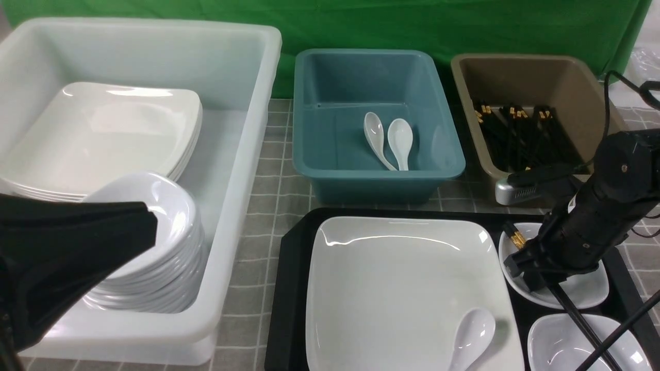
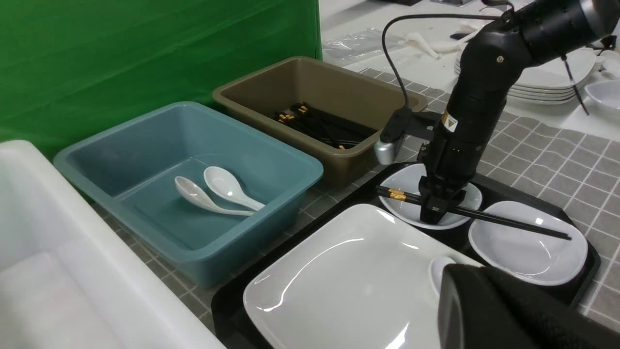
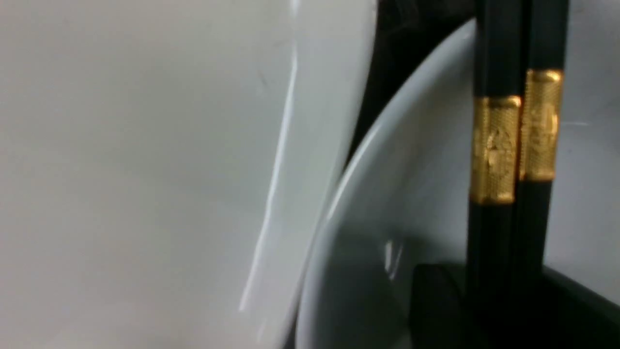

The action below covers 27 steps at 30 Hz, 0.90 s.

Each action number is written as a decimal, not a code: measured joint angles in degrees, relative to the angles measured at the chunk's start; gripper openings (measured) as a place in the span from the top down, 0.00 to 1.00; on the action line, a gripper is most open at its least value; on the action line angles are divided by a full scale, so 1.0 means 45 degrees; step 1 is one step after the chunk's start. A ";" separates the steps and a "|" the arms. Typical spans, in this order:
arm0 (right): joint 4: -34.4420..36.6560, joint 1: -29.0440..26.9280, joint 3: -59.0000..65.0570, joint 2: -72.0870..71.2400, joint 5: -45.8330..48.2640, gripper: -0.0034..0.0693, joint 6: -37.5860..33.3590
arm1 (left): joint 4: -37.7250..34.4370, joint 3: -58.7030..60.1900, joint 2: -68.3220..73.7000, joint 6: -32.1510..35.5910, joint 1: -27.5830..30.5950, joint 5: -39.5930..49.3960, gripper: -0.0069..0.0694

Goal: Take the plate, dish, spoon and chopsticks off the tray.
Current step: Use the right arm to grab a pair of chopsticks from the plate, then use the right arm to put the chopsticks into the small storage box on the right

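Note:
The black tray [image 1: 291, 288] holds the large white square plate [image 1: 392, 278], with the white spoon [image 1: 472, 335] lying on the plate's near right corner. Two small white bowls [image 1: 582, 288] [image 1: 562, 345] sit at the tray's right. The black chopsticks [image 1: 516, 238] lie across both bowls, as the left wrist view [image 2: 508, 223] shows. My right gripper [image 1: 536, 281] is down in the far bowl, its jaws closing on the chopsticks [image 3: 513, 135] just below their gold bands. My left gripper [image 1: 147, 221] hangs over the white tub, holding nothing; its jaw gap does not show.
A big white tub [image 1: 242, 206] on the left holds stacked plates and bowls. A blue tub [image 1: 371, 175] behind the tray holds two spoons. A brown tub [image 1: 469, 103] at the back right holds several chopsticks. A grey checked cloth covers the table.

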 joint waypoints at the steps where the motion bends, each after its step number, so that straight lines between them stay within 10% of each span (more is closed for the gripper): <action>1: 0.0000 0.0000 0.0000 -0.0002 0.0026 0.63 -0.0059 | -0.0029 0.0000 0.0000 0.0000 0.0000 0.0015 0.90; 13: 0.0253 0.0000 -0.0026 -0.0858 0.1193 0.77 -0.1586 | -0.0120 0.0000 0.0000 0.0075 0.0000 -0.0243 0.90; 27: 0.5881 -0.1063 -0.3625 -0.2790 0.1337 0.77 -0.3574 | -0.0131 0.0000 0.0015 0.0839 0.0000 -0.3095 0.90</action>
